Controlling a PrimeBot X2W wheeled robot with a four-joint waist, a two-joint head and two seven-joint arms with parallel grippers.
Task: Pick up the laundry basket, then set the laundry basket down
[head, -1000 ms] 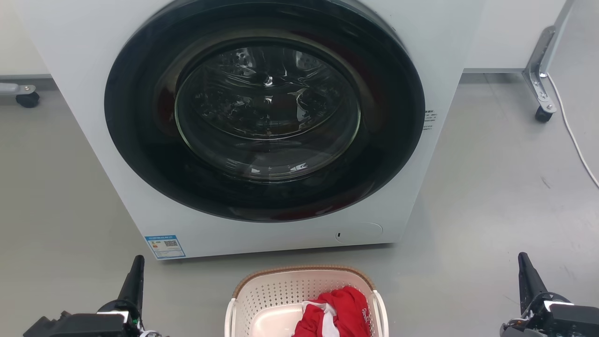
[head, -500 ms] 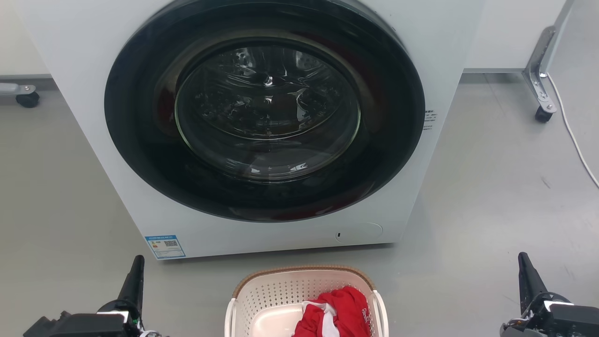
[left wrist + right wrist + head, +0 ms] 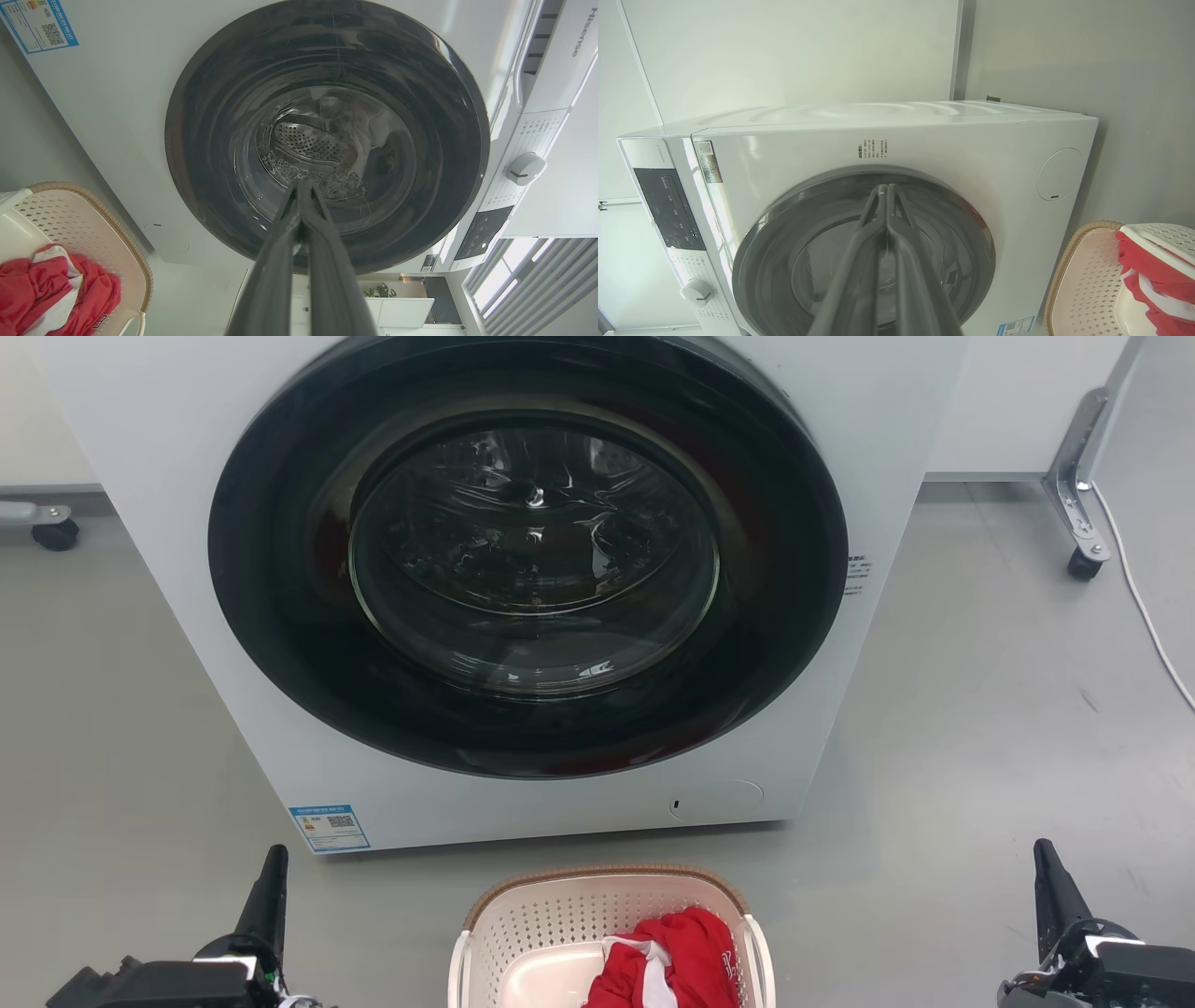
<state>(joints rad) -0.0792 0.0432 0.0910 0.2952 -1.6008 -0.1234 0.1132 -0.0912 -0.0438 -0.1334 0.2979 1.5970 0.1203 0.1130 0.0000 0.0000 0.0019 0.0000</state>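
The laundry basket (image 3: 560, 915), cream-white with perforated walls and a brown woven rim, stands on the grey floor at the bottom centre of the head view, just in front of the washing machine. A red and white garment (image 3: 677, 957) lies in it. The basket also shows at the lower left of the left wrist view (image 3: 70, 214) and the lower right of the right wrist view (image 3: 1087, 280). My left gripper (image 3: 271, 868) is well to the basket's left, shut and empty (image 3: 301, 186). Far off to the basket's right, my right gripper (image 3: 1046, 863) is shut too, holding nothing (image 3: 883, 189).
A white front-loading washing machine (image 3: 523, 579) with a closed round dark door takes up the upper middle. A wheeled metal leg (image 3: 1078, 513) and a white cable (image 3: 1148, 616) are at the right. Another caster (image 3: 51, 527) is at the far left.
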